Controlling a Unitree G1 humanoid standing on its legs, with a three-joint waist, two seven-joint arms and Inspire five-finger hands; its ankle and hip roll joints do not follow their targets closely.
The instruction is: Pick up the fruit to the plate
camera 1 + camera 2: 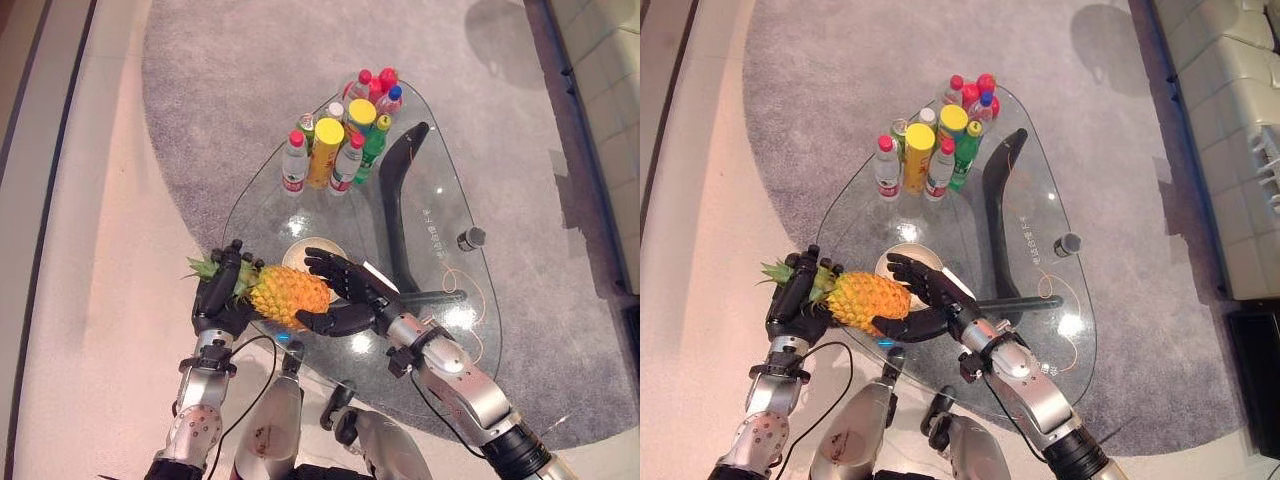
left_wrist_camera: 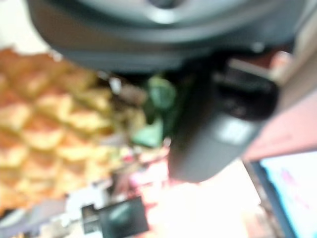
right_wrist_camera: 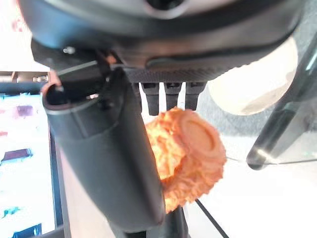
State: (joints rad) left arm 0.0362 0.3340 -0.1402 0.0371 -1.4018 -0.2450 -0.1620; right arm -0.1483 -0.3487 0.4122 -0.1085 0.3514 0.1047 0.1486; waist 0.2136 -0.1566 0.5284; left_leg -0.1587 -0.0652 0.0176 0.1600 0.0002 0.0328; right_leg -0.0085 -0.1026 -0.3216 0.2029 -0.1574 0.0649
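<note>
Glass table (image 1: pixel 440 215) carried a cluster of bottles (image 1: pixel 340 140) at the far end. Pineapple (image 1: pixel 285 293) hung over the plate (image 1: pixel 300 252), left hand (image 1: pixel 218 290) curled around its crown, right hand (image 1: pixel 340 290) open near its base.

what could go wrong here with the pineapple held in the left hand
1. The pineapple is held by the left hand at its leafy end, with the right hand open near its base; if the left hand loosens, it could drop onto the glass table.
2. The plate lies partly beneath the right hand, so placement may miss.
</note>
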